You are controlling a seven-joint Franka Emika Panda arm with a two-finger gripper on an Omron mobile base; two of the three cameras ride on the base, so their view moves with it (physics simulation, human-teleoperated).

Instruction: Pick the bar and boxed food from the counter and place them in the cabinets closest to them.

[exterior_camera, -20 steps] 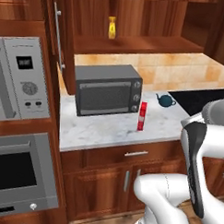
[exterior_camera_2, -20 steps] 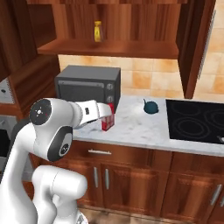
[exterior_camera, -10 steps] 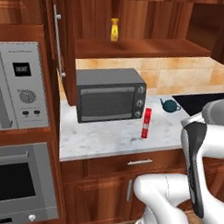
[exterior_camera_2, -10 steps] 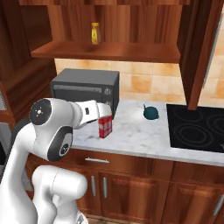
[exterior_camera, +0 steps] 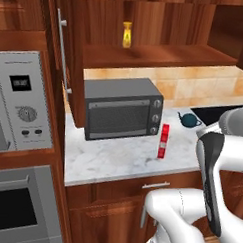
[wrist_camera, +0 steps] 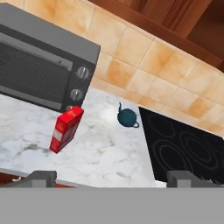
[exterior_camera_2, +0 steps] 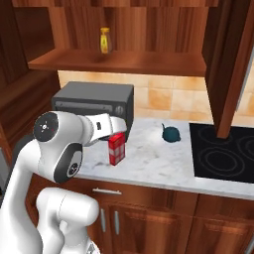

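Hand view | pincer [wrist_camera: 107, 179] spread apart, holding nothing | boxed food [wrist_camera: 66, 129] upright on counter [wrist_camera: 109, 153]

Boxed food [exterior_camera: 163, 141] [exterior_camera_2: 116, 148] [wrist_camera: 66, 128] — red carton — upright on counter [exterior_camera: 117, 161].

Marble counter [exterior_camera: 106, 163], tan tiled backsplash [exterior_camera_2: 163, 101]
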